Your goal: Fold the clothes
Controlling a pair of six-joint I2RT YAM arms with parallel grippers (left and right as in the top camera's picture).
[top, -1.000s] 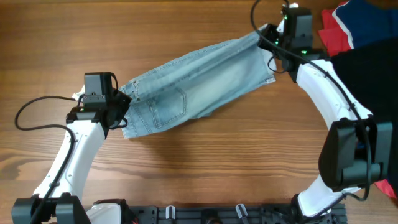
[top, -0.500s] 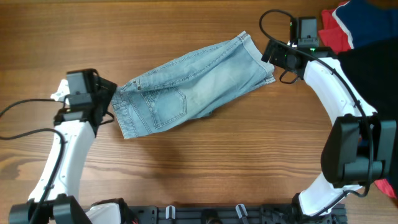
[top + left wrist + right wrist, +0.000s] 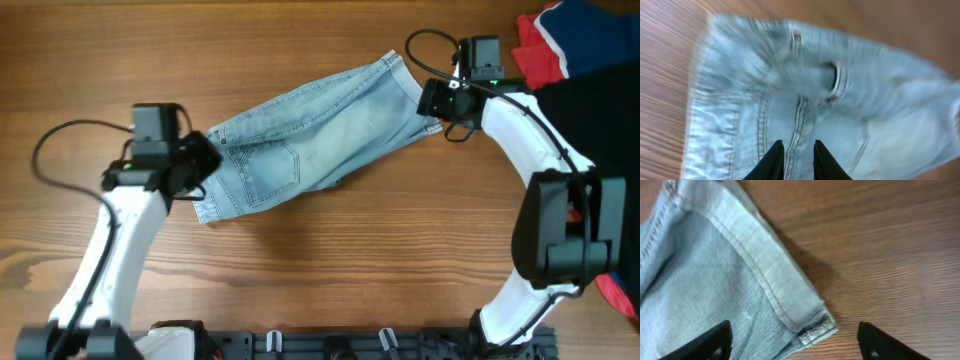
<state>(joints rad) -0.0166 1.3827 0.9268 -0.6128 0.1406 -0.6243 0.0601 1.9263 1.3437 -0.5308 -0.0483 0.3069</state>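
Observation:
The clothes, pale blue jeans [image 3: 310,140], lie folded lengthwise and slanted across the table, waistband low on the left, hems high on the right. My left gripper [image 3: 200,165] is over the waistband end. In the left wrist view its black fingers [image 3: 776,159] stand close together, with a stitched seam of the denim [image 3: 850,115] in the narrow gap of the left gripper [image 3: 797,146]. My right gripper [image 3: 432,100] sits at the hem end. It stands wide open [image 3: 795,342], its fingers either side of the frayed hem corner [image 3: 815,327], not touching it.
A pile of red [image 3: 535,60], navy [image 3: 595,30] and black [image 3: 600,110] garments fills the back right corner, close behind the right arm. A black rail [image 3: 350,345] runs along the table's front edge. Loose cables loop from both wrists.
The left arm has swung back right onto the waistband end and its jaws have narrowed. The right gripper has come down and towards the front edge at the hems. The jeans lie slacker than a second ago.

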